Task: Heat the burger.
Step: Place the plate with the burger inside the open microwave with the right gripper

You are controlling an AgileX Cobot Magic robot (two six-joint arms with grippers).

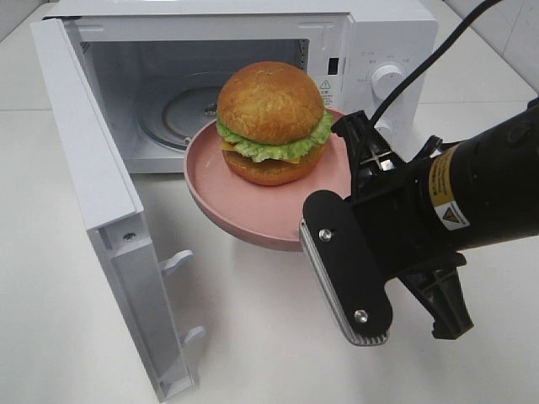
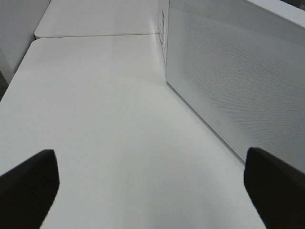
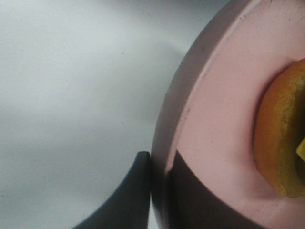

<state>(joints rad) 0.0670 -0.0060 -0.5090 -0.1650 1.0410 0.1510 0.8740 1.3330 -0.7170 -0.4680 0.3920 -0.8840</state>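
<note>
right gripper (image 3: pixel 159 164) pinching pink plate (image 1: pixel 210 177) rim at 4 o'clock, burger (image 1: pixel 271 122) atop, microwave (image 1: pixel 379 34) open at 12 o'clock, left gripper (image 2: pixel 152 191) spread

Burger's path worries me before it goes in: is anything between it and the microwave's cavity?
Nothing visible does. The microwave door stands wide open, and the cavity beyond the burger holds only its glass turntable.

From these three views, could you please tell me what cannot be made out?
- Exterior high: the turntable is partly hidden by the plate and burger; the dial labels are too small.
- Left wrist: the left gripper is cut off by the frame edge.
- Right wrist: the burger is a blurred, cropped sliver.
</note>
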